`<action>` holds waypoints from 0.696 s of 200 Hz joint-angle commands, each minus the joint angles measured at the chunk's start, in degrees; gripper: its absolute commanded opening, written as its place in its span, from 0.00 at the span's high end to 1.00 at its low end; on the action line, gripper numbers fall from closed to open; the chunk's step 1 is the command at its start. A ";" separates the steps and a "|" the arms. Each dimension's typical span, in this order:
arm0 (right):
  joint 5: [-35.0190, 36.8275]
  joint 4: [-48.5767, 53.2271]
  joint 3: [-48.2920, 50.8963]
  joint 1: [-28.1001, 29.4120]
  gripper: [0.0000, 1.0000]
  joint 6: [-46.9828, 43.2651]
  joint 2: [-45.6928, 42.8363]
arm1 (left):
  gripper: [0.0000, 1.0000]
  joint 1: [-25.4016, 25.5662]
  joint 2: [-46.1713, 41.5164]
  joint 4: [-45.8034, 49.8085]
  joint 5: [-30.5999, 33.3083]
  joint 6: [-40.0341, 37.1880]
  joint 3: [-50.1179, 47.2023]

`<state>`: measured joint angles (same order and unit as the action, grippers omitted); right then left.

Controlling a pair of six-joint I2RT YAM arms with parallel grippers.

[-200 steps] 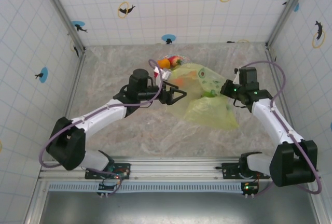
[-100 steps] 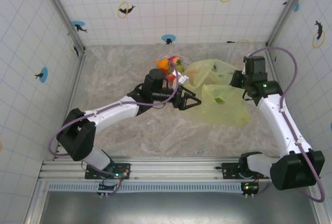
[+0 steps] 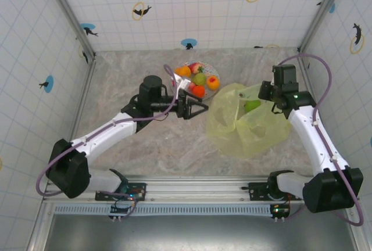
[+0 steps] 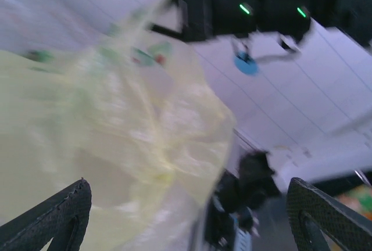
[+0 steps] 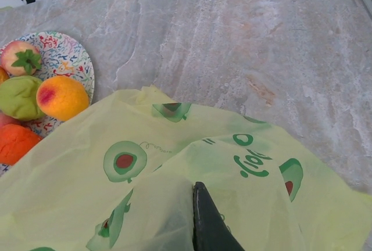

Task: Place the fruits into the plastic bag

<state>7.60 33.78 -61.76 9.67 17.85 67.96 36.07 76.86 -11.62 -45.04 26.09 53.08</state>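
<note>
From above: one plate [image 3: 208,68] bearing six fruits [image 3: 199,79], beside one plastic bag [image 3: 244,132] pinched by right gripper [image 3: 263,93]; left gripper [image 3: 197,108] empty.
Left wrist: two fingers [image 4: 64,216] spread wide.
Right wrist: four whole fruits counted.

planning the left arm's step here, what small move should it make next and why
Probably lower the left gripper onto the orange-red fruit on the plate: it is open and empty, and the right gripper seems to hold the plastic bag beside the plate.
</note>
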 commanded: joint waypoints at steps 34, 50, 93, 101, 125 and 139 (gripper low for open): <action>-6.29 -6.50 5.35 0.62 1.00 5.21 -0.29 | 0.12 -4.91 11.39 12.93 36.67 1.07 9.76; -7.45 -9.06 6.65 1.65 1.00 7.31 -0.12 | 0.12 -6.08 15.01 12.16 36.76 1.14 11.41; -11.08 -15.47 9.63 4.69 1.00 11.91 2.86 | 0.11 -7.72 22.15 15.78 43.45 -2.38 17.97; -11.82 -16.45 9.64 4.68 1.00 12.37 3.72 | 0.12 -8.07 22.94 16.57 44.29 -3.06 18.88; -12.58 -17.57 7.80 4.50 1.00 12.16 6.98 | 0.11 -9.20 24.61 16.98 45.64 -4.02 19.95; -13.17 -17.60 6.03 3.82 1.00 11.63 9.10 | 0.12 -9.68 25.69 17.28 45.81 -4.28 20.71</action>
<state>-3.73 19.14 -53.19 14.24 28.88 74.15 27.59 100.57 3.70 -2.35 24.01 71.31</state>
